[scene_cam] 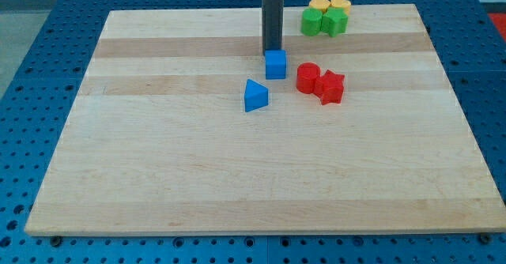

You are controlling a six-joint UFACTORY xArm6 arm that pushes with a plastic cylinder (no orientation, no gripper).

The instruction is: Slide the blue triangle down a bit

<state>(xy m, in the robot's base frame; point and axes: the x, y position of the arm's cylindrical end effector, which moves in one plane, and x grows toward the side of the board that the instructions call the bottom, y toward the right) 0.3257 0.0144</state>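
No pincer on this arm, so there is nothing to call wide or narrow; I am working with a bare rod, and my tip [272, 53] sits just behind the blue cube [275, 64], at its top side in the view, touching or nearly so. The blue triangle [255, 96] lies below and a little to the view's left of that cube, near the middle of the bench [158, 185].

To do this well I judge I must bring my tip round the cube's left side, set it squarely above the triangle's top edge, then push straight down, briefly, centred so it does not spin.

Two red blocks [320, 83] sit to the right, green and yellow blocks [326, 16] at the top edge, each group close together. Below the triangle the wood is bare, far from any edge.
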